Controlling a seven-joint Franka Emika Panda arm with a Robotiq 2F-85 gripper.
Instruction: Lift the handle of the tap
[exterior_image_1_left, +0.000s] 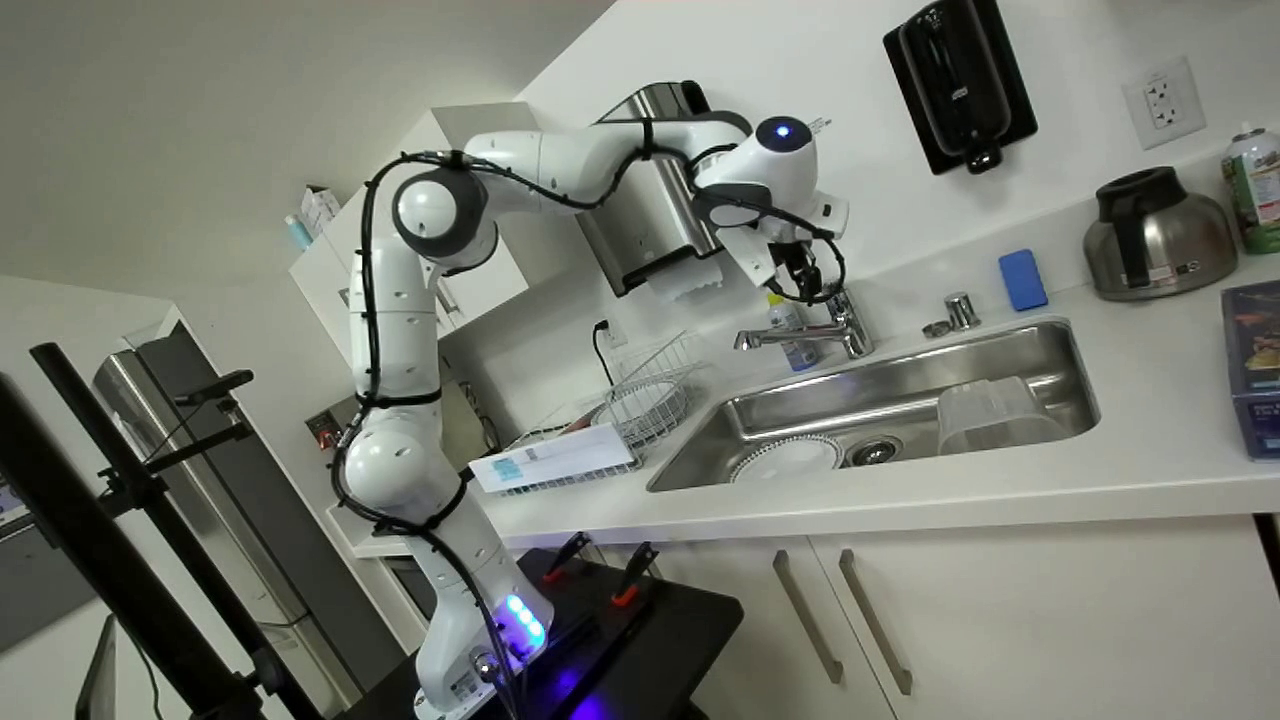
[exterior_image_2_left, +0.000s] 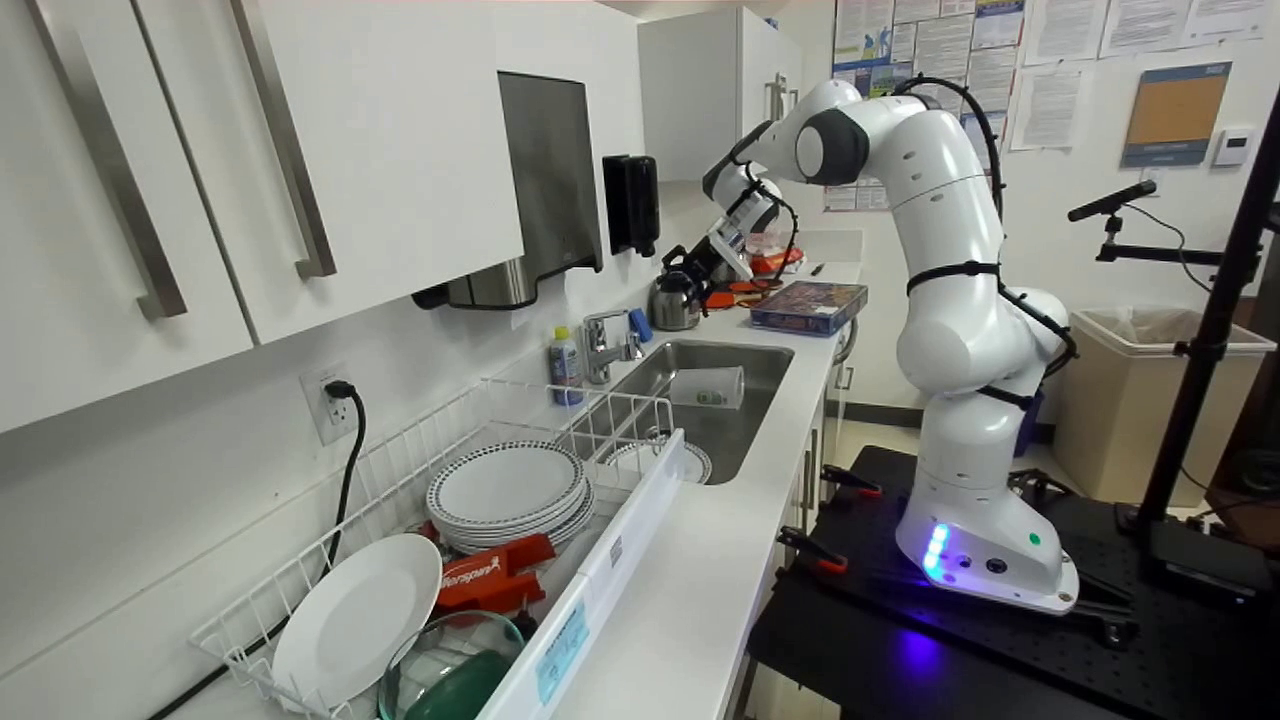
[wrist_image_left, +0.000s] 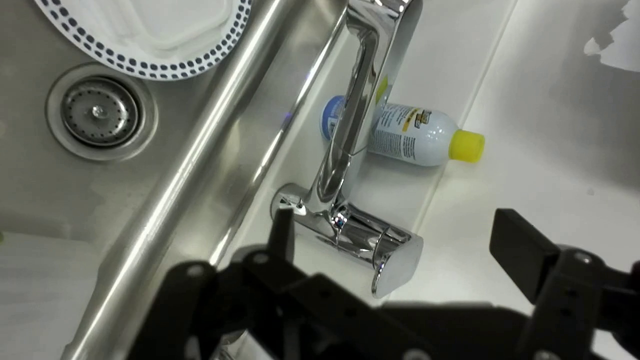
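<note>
The chrome tap shows in the wrist view with its long spout running to the top. It also shows in both exterior views. Its handle is the flat chrome lever capping the body; it also shows in an exterior view. My gripper is open and empty. In the wrist view the handle lies between its two spread fingers, with no visible contact. In an exterior view the gripper is just above the tap and partly hides the handle.
A steel sink lies in front of the tap. A yellow-capped bottle stands beside the spout. A stubby chrome fitting, blue sponge and kettle stand along the counter. A dish rack and towel dispenser are on the opposite side.
</note>
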